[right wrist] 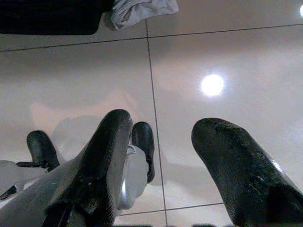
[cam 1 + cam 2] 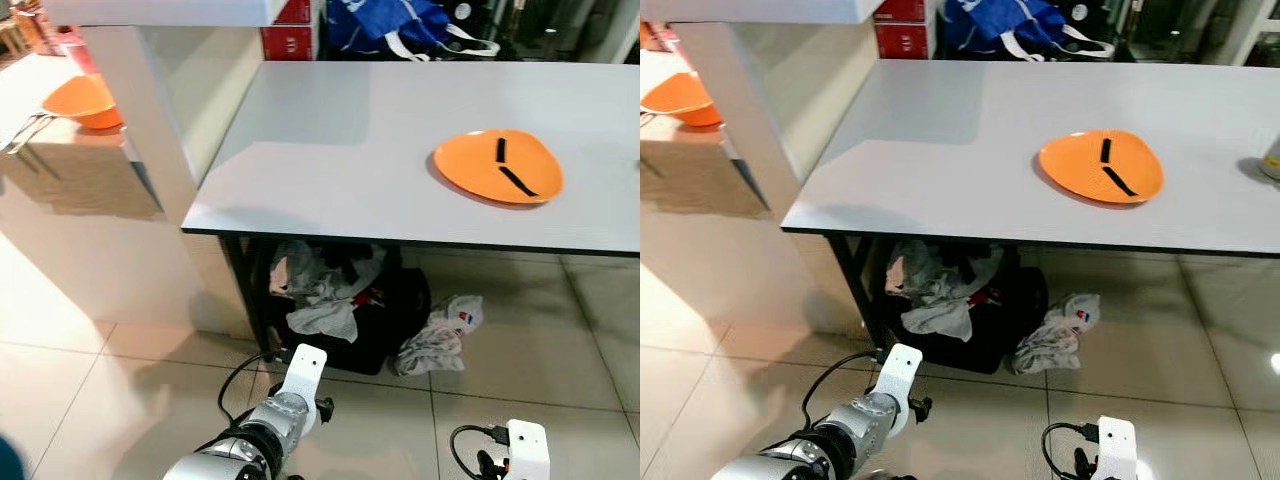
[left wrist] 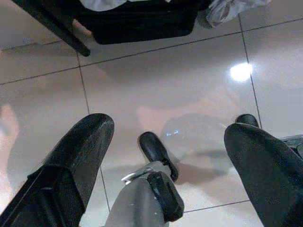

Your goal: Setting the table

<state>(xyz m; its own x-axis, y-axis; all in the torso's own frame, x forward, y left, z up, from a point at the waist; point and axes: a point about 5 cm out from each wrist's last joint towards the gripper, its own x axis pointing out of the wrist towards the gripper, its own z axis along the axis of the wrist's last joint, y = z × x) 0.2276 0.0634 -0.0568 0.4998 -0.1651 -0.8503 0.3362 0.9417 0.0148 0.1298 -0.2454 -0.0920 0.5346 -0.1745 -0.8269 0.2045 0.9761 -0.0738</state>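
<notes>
An orange plate [image 2: 498, 165] with two black strips on it lies on the grey table [image 2: 340, 130], toward its right side. An orange bowl [image 2: 82, 100] sits on a lower surface at the far left. Both silver arms hang low over the tiled floor, in front of the table: the left arm [image 2: 275, 415] and the right arm [image 2: 527, 450]. In the left wrist view, my left gripper [image 3: 169, 128] is open and holds nothing. My right gripper [image 1: 162, 122] is open too, above bare tiles.
A black bag stuffed with clothes [image 2: 330, 300] sits under the table, with a crumpled cloth [image 2: 440, 335] beside it on the floor. A white pillar [image 2: 150, 110] stands left of the table. A blue bag [image 2: 400, 25] and a red box [image 2: 290, 35] lie beyond the far edge.
</notes>
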